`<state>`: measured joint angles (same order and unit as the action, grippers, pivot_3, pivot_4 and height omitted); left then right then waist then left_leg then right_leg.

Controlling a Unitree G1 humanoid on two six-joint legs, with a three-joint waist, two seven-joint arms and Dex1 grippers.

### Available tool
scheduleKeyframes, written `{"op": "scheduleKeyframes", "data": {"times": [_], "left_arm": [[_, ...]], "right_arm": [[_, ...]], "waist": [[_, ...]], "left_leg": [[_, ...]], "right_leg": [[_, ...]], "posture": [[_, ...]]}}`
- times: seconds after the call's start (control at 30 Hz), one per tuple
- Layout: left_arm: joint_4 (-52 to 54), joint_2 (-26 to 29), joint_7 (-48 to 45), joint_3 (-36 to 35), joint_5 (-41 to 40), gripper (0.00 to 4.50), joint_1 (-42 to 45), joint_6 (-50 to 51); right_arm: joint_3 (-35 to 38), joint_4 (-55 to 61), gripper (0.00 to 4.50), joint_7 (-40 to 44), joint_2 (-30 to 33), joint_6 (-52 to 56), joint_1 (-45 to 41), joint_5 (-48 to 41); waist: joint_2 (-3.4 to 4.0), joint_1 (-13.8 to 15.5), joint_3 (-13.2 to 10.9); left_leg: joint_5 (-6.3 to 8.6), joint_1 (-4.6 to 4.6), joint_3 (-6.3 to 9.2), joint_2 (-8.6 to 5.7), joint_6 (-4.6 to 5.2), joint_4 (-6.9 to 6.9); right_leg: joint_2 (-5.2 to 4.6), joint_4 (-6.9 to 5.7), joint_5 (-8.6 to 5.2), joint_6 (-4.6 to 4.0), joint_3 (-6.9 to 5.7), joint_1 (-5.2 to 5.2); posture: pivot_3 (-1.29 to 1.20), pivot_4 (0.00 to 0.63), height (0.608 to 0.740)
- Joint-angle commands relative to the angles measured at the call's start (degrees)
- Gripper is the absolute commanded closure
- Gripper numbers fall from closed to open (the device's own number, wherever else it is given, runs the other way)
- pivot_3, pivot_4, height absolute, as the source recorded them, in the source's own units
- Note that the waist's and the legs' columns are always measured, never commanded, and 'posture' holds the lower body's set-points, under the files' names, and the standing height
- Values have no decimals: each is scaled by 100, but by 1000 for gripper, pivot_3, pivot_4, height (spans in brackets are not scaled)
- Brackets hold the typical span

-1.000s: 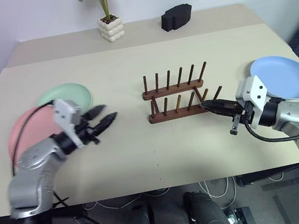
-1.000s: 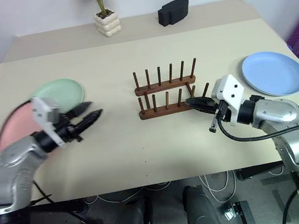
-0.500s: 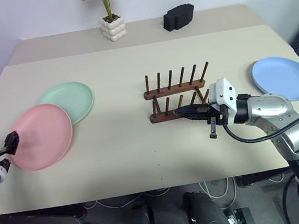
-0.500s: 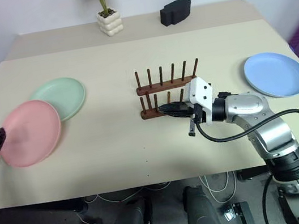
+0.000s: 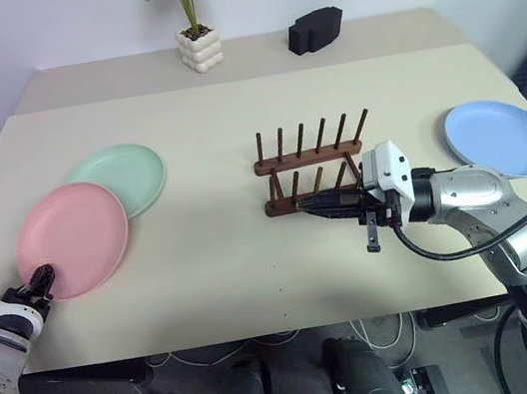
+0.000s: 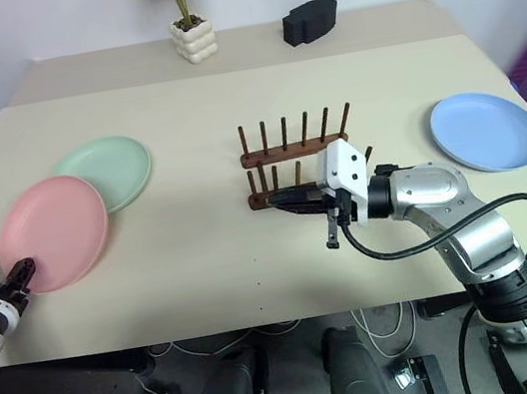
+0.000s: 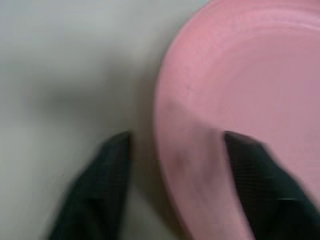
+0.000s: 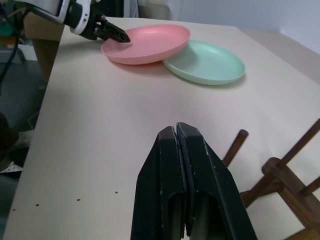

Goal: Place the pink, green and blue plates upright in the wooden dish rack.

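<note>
The pink plate [image 5: 73, 237] lies flat at the table's left, overlapping the green plate [image 5: 123, 175] behind it. My left gripper [image 5: 40, 282] sits at the pink plate's near-left rim. In the left wrist view its fingers [image 7: 102, 185] stand apart astride that rim [image 7: 175, 150], one outside it and one over the plate. The blue plate [image 5: 501, 135] lies flat at the right. The wooden dish rack [image 5: 310, 159] stands empty mid-table. My right gripper [image 5: 305, 205] is shut and empty, pointing left along the rack's front rail.
A potted plant [image 5: 193, 37] and a black object [image 5: 314, 29] stand on the raised back part of the table. Both arms reach in across the table's near edge [image 5: 286, 331].
My left arm swung out from over the table to the left and down to the pink plate's near rim. The right gripper slid left along the rack's front, still shut.
</note>
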<state>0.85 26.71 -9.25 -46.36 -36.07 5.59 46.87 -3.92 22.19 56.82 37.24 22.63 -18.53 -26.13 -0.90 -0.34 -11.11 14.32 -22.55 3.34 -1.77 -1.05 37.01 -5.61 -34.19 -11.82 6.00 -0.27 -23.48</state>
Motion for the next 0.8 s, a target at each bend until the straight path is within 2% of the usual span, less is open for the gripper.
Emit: {"op": "scheduleKeyframes", "data": {"times": [0.03, 0.07, 0.1, 0.3, 0.47, 0.53, 0.6, 0.8], "left_arm": [[18, -44, -200, -6, -151, 3817, 11, -304], [24, -78, -250, -21, -192, 4285, 3, -398], [29, -110, -296, -36, -236, 4431, -9, -500], [285, -327, -537, -263, -689, 4431, -6, -1167], [861, -177, -364, -391, -1220, 4431, 287, -1333], [1116, -63, -228, -323, -1264, 4500, 487, -1391], [1341, 110, -48, -74, -1170, 4500, 718, -1337], [1807, 358, 325, 1222, -670, 4500, 1721, -1241]], "right_arm": [[177, 305, 4500, -71, 83, 17, 22, -93], [181, 317, 4500, -79, 87, 26, 32, -94], [182, 327, 4500, -86, 94, 32, 39, -93], [188, 348, 4500, -93, 120, 85, 2, -122], [133, 189, 4500, -183, 26, 229, -399, -130], [72, 90, 3973, -248, -63, 326, -642, -119], [-63, 64, 3215, -318, -173, 306, -865, 1], [-874, -327, 144, -874, -635, -788, -1633, 1483]], "waist": [[0, -5, 0], [-1, -4, 1], [-1, -2, 1], [-3, -11, 1], [-9, -12, -3], [-12, -9, -4], [-14, -8, -5], [-14, -11, -5]], "left_leg": [[0, 0, 0, 0, 0, 0], [0, 0, 0, 0, 0, 0], [1, 0, 0, 1, -1, 0], [2, -6, -1, 1, -3, -1], [1, -19, 0, 2, -2, 1], [1, -26, 1, 3, -3, 3], [-1, -31, 1, 3, -4, 4], [-8, -51, 1, -28, -12, 7]], "right_leg": [[0, 0, 0, 0, 0, -1], [0, 0, 0, 0, 0, -1], [-1, 1, 0, -1, 0, 0], [-3, 6, 0, -1, 0, -4], [-2, 6, 3, -5, 0, -16], [1, 5, 6, -8, 0, -22], [2, 5, 6, -8, -1, -25], [4, -2, 9, -4, -1, -46]], "posture": [[0, 150, 736], [0, 150, 736], [0, 150, 736], [0, 150, 736], [0, 150, 736], [0, 150, 736], [0, 150, 736], [0, 150, 736]]}}
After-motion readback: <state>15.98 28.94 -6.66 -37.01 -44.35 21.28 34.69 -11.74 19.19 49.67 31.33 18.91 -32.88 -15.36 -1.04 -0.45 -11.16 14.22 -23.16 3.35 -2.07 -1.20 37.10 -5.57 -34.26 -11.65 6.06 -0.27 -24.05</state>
